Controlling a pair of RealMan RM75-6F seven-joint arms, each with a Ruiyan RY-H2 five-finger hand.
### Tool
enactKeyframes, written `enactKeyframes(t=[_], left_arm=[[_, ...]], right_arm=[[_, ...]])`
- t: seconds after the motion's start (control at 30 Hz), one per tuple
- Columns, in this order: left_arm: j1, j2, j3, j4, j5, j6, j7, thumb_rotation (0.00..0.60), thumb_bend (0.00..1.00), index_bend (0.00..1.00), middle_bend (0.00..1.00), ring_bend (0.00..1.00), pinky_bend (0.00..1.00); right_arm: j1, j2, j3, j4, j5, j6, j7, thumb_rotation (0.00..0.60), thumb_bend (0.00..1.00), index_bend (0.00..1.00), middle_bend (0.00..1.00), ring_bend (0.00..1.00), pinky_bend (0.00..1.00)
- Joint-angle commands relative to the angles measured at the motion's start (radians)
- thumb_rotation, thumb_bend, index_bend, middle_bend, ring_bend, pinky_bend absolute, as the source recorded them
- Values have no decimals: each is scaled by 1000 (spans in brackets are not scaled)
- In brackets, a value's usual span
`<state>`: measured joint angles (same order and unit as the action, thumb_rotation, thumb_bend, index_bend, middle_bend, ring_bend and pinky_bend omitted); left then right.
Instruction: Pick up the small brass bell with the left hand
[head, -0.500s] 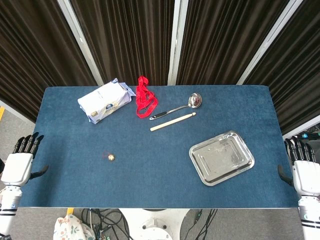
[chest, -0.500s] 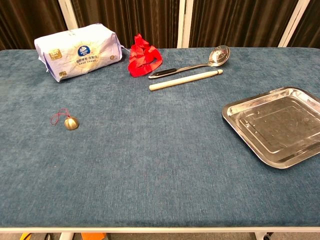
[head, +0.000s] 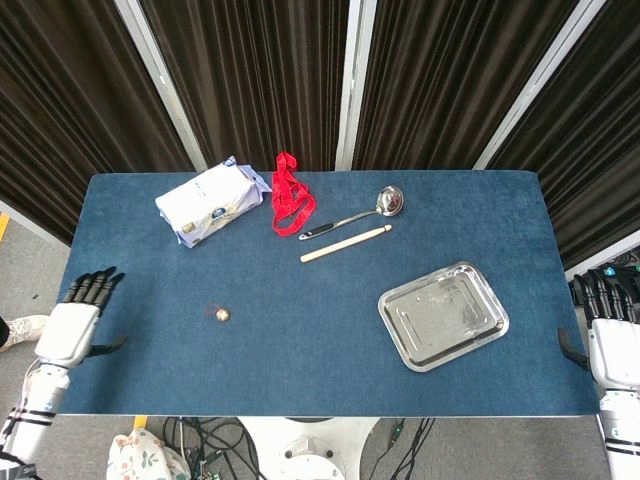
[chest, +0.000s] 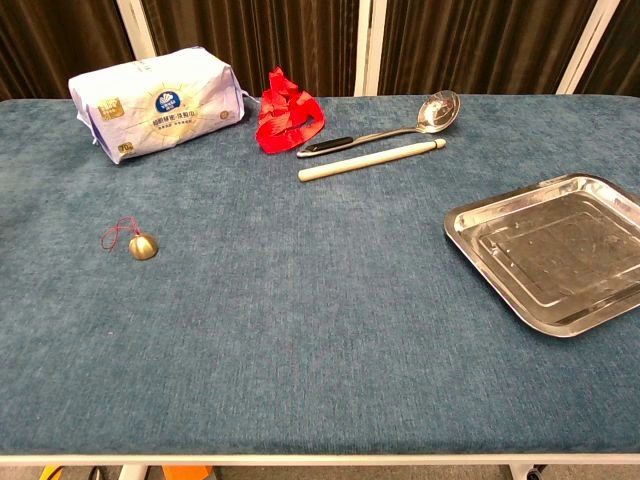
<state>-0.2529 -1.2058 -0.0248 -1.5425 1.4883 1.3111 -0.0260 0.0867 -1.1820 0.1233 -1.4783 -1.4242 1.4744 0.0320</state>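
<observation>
Left hand (head: 70, 330) beside the counter (head: 300, 370) edge, fingers spread, holding nothing. Small round shiny brass bell (chest: 143, 246) with red string, alone on the blue counter, left of the middle.

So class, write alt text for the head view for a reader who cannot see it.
A small brass bell lies on a blue table, with the open left hand at the table's left edge, apart from it. Further back lie a white packet, red ribbon, ladle and stick; a steel tray sits right.

brass bell (chest: 143, 246) with red string sits alone on blue table (chest: 300, 330), tray (chest: 470, 240) far right.
</observation>
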Motion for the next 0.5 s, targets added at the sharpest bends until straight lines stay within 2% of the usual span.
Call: enactKeyframes(t=[0.03, 0.27, 0.5], left_arm=[[-36, -22, 1, -13, 30, -37, -9, 600, 169, 75, 10, 0, 59], [-135, -115, -18, 11, 30, -166, 5, 600, 168, 123, 41, 0, 60], [-199, -197, -36, 69, 11, -239, -21, 600, 168, 186, 59, 0, 61]], right_arm=[[1, 1, 1, 3, 0, -1, 5, 600, 305, 0, 0, 0, 0], [9, 8, 7, -3, 0, -6, 3, 600, 305, 0, 0, 0, 0], [8, 20, 12, -4, 14, -12, 8, 600, 304, 0, 0, 0, 0]])
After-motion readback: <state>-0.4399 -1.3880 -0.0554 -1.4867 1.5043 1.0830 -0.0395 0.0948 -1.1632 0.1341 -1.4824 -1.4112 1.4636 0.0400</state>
